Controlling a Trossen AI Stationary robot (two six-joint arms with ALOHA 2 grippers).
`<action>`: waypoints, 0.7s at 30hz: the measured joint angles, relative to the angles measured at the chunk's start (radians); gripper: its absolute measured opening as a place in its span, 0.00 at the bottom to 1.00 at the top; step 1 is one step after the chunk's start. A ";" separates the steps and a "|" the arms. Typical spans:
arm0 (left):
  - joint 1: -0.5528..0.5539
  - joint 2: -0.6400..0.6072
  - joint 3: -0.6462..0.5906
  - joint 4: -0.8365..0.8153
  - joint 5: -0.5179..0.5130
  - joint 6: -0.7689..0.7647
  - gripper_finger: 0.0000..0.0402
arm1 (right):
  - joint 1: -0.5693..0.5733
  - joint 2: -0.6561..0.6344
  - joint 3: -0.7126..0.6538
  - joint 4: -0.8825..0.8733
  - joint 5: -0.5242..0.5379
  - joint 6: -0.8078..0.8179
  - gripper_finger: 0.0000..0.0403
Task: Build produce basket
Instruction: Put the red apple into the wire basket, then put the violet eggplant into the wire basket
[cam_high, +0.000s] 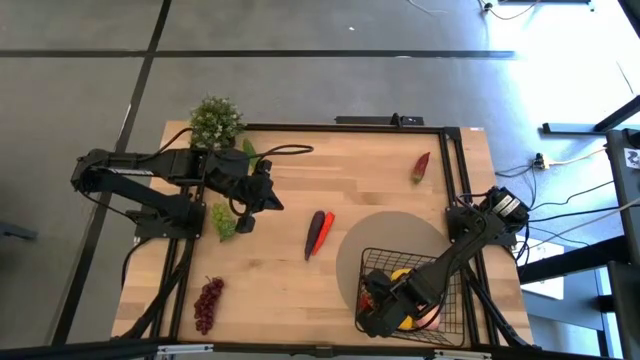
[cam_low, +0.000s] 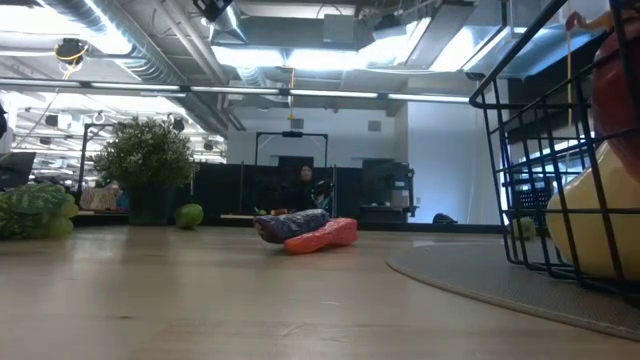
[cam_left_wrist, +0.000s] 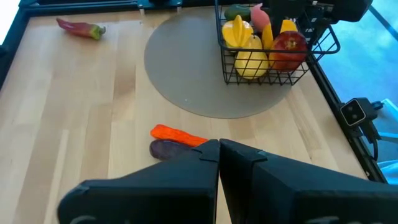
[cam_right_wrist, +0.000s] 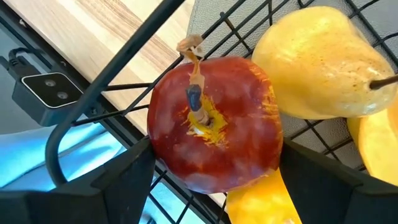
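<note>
Apple: nearest to us in the right wrist view, we see a red apple (cam_right_wrist: 214, 121) with a brown stem, sitting between the right arm's two dark fingers inside the basket.
Right gripper: the right gripper (cam_right_wrist: 211, 180) is down in the basket at the table's near right; its jaws stand wide, one on each side of the apple. We cannot tell whether they press on it.
Basket: the black wire basket (cam_high: 452, 308) stands on the near edge of a round grey mat (cam_high: 385, 235), near the table's right corner.
Basket contents: beside the apple we see a yellow pear-shaped fruit (cam_right_wrist: 317, 62); the left wrist view also shows a yellow star fruit and a dark green avocado-like fruit.
Left gripper: the left gripper (cam_high: 274, 203) hangs over the left half of the table, fingers (cam_left_wrist: 186, 171) pressed together, holding nothing.
Loose produce: an orange-red piece (cam_high: 325, 230) and a dark purple piece (cam_high: 315, 233) lie touching at mid-table; a red chili (cam_high: 421, 166) lies far right; green grapes (cam_high: 225, 220) lie left, below the left arm; purple grapes (cam_high: 207, 303) lie near left.
Plant: a bushy potted plant (cam_high: 215, 122) stands at the far left corner.
Writing: we can read no brand or label on anything.
</note>
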 joint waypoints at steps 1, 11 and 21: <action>0.000 0.000 0.000 0.000 0.000 0.000 0.00 | 0.000 0.000 0.000 0.000 0.000 0.004 0.78; 0.000 0.000 0.000 0.000 -0.001 0.000 0.00 | 0.000 0.001 0.000 -0.027 -0.008 0.055 0.78; 0.000 0.000 0.000 0.006 -0.001 0.000 0.00 | 0.000 0.002 0.000 -0.034 -0.007 0.053 0.94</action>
